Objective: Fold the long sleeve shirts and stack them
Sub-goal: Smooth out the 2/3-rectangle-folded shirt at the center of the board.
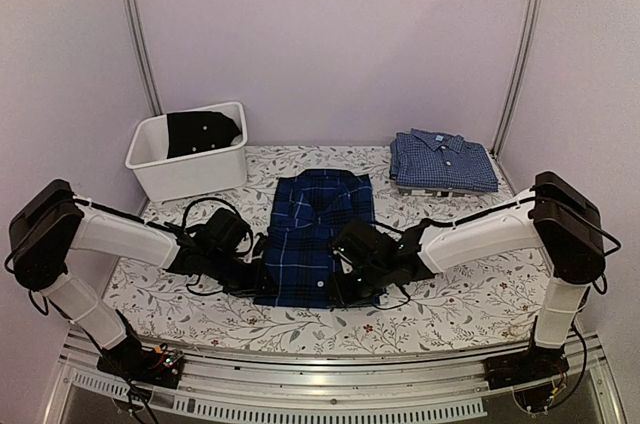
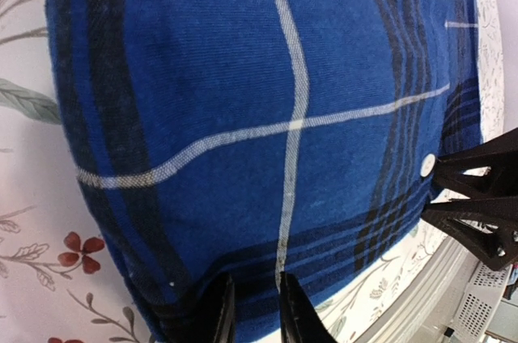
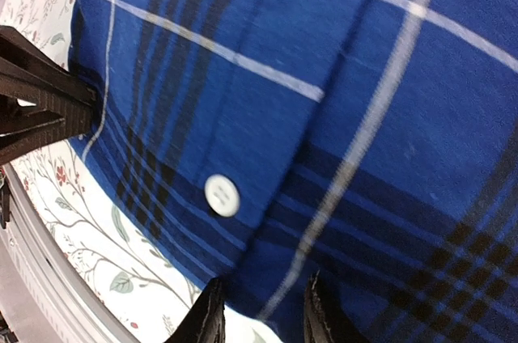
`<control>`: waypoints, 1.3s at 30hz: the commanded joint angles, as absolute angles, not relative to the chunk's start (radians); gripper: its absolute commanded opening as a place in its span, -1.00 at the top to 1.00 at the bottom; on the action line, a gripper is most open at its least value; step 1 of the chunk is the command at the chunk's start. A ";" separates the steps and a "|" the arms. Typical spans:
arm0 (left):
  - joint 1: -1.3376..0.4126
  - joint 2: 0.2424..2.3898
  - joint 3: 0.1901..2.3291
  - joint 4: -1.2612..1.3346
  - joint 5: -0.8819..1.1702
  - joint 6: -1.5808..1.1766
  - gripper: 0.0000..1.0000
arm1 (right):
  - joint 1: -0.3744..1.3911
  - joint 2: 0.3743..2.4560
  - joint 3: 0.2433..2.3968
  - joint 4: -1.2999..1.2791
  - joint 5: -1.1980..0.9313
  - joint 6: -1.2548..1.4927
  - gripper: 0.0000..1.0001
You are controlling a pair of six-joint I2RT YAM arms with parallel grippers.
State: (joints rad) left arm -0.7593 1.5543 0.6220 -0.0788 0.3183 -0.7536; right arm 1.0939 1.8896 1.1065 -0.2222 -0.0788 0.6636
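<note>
The navy and royal-blue plaid shirt [image 1: 322, 229] lies folded in the middle of the table, collar to the far side. My left gripper [image 1: 262, 278] is at its near left corner and my right gripper [image 1: 347, 284] at the middle of its near edge. In the left wrist view the fingers [image 2: 218, 315] are slightly apart at the shirt's near hem [image 2: 267, 197]. In the right wrist view the fingers [image 3: 206, 319] are part open at the hem beside a white button [image 3: 222, 195]. The lighter blue fine-checked shirt [image 1: 443, 161] lies folded at the back right.
A white bin [image 1: 188, 152] with a dark cloth in it stands at the back left. The table has a floral cover [image 1: 460, 294]. Metal frame posts stand at both back corners. The table's metal front rail [image 1: 320, 374] runs just below the grippers.
</note>
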 commanded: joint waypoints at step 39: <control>-0.708 1.331 0.539 -0.271 0.294 -0.730 0.48 | 0.962 1.449 0.628 -0.156 -0.115 0.903 0.34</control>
State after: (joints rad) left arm -0.7322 1.3621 0.5888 -0.2268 0.2947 -0.7403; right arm 0.9810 1.4250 0.6540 -0.1932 -0.0914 0.9005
